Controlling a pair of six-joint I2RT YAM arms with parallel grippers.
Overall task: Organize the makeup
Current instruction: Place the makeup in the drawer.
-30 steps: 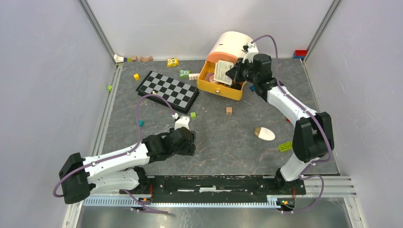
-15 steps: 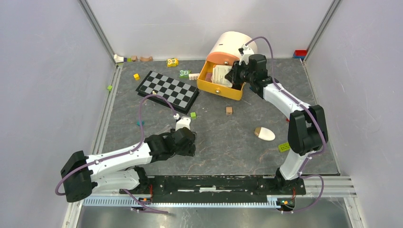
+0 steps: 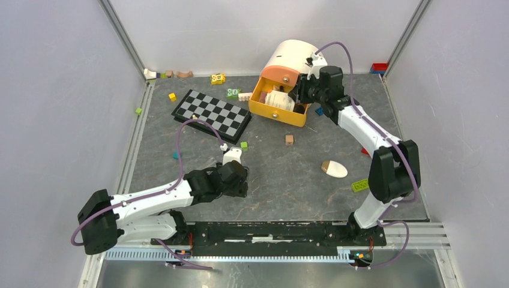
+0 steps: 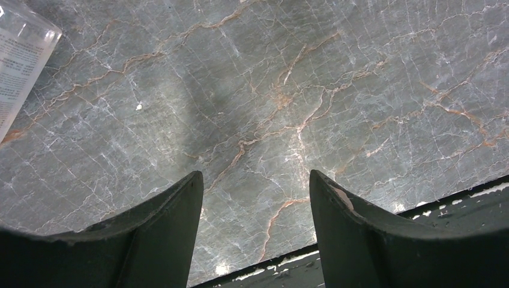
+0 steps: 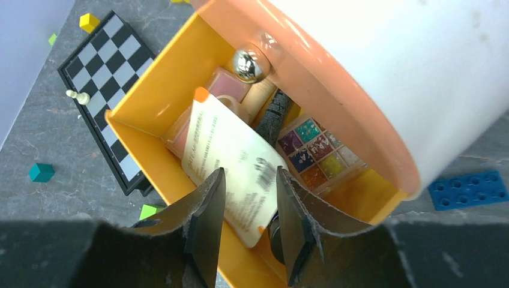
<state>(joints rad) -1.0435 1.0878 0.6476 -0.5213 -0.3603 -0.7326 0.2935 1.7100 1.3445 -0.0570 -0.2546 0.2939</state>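
A yellow drawer point(image 5: 144, 157) stands pulled out of the white and peach organizer point(image 3: 292, 55). Inside lie a cream printed packet point(image 5: 231, 141), a multicolour eyeshadow palette point(image 5: 317, 150), a black brush point(image 5: 274, 113) and a pink palette point(image 5: 227, 84). My right gripper point(image 5: 249, 175) hovers open just over the packet, not pinching it; from above it point(image 3: 299, 91) sits at the drawer's right end. A white egg-shaped sponge point(image 3: 335, 169) rests on the mat. My left gripper point(image 4: 255, 180) is open over bare mat near the front edge, with a clear printed tube point(image 4: 18, 63) at the view's top left.
A chessboard point(image 3: 211, 112) lies left of the drawer. Small bricks and cubes are scattered about: a wooden cube point(image 3: 289, 139), a green cube point(image 3: 243, 145), a green brick point(image 3: 360, 185), a blue brick point(image 5: 471, 189). The black base rail point(image 4: 384, 237) borders the near edge.
My right gripper has opened and let go of the cream packet, which dropped from upright to lying in the drawer. The left arm has stayed put.
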